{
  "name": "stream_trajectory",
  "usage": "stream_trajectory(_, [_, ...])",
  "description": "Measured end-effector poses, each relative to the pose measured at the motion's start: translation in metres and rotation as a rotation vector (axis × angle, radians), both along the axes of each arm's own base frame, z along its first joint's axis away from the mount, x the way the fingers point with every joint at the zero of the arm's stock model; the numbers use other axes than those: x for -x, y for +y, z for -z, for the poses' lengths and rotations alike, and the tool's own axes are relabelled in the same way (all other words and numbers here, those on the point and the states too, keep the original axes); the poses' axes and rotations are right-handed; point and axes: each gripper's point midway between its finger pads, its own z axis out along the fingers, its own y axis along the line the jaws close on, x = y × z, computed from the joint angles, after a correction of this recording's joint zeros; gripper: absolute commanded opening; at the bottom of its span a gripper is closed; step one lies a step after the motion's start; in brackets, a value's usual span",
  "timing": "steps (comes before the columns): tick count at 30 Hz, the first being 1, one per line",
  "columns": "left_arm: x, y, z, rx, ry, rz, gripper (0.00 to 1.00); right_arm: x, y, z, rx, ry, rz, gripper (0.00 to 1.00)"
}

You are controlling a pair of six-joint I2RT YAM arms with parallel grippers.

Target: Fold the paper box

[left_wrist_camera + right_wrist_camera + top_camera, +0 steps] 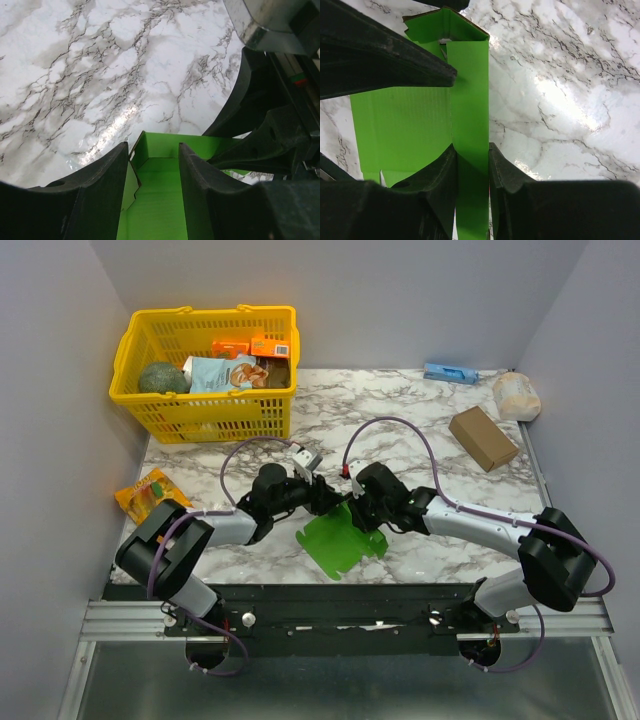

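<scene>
Grippers of both arms meet over the paper box (pixel 338 540), a sheet of bright green card lying partly folded on the marble table (pixel 420 440). In the overhead view it sits at about 6 o'clock, close to the near edge and between the two arm bases. The left gripper (pixel 326 498) reaches in from 9 o'clock and the right gripper (pixel 358 508) from 3 o'clock, and they nearly touch at the card's far edge.

Seen from the right wrist, the right gripper (pixel 471 150) stands narrow. Its fingers (pixel 440 175) press on either side of a long raised strip of the card, which runs toward 12 o'clock and ends in a small bent flap. The flat panel spreads away at 9 o'clock, and one dark finger of the other arm crosses above it at 10 o'clock.

Seen from the left wrist, the left gripper (pixel 154 150) stands about half apart, astride a raised corner of the green card. The box floor shows between its fingers (pixel 100 180). They do not pinch the card yet.

Around the table are a yellow basket (pixel 200 415) of groceries at 11 o'clock, a brown cardboard box (pixel 483 437) at 2 o'clock and a white packet (pixel 517 395) just beyond it. A blue item (pixel 450 372) lies at 1 o'clock and an orange packet (pixel 150 495) at 9 o'clock. All are well apart from the green card.
</scene>
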Motion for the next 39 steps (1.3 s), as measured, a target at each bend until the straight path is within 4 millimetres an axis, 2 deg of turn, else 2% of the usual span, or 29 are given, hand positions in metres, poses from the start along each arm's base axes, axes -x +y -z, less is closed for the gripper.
stream_trajectory(6, [-0.005,-0.005,0.004,-0.002,0.016,0.008,0.49,0.0,0.0,0.0,0.003,-0.004,-0.006,0.35])
stream_trajectory(12, [-0.003,-0.007,0.01,-0.005,0.036,0.015,0.41,0.0,0.0,0.0,0.003,-0.004,-0.006,0.36])
stream_trajectory(17, [-0.003,-0.008,0.011,0.004,0.047,0.015,0.3,0.0,0.0,0.0,0.005,-0.005,-0.007,0.38])
stream_trajectory(20, [-0.003,-0.009,0.01,0.009,0.048,0.017,0.26,-0.001,-0.001,0.0,0.012,-0.01,-0.012,0.43])
stream_trajectory(29, [0.009,-0.011,0.011,0.041,0.048,0.009,0.17,-0.007,0.002,-0.008,-0.001,-0.026,0.015,0.72])
stream_trajectory(31, [0.01,-0.009,0.011,0.047,0.038,-0.009,0.16,-0.007,0.002,-0.012,-0.016,-0.025,0.036,0.78])
stream_trajectory(34, [0.014,-0.005,0.011,0.051,0.029,-0.032,0.15,-0.008,0.001,-0.022,-0.05,-0.034,0.078,0.79])
stream_trajectory(39, [0.021,0.001,0.01,0.045,0.017,-0.073,0.15,-0.006,-0.006,-0.057,-0.155,-0.052,0.208,0.79])
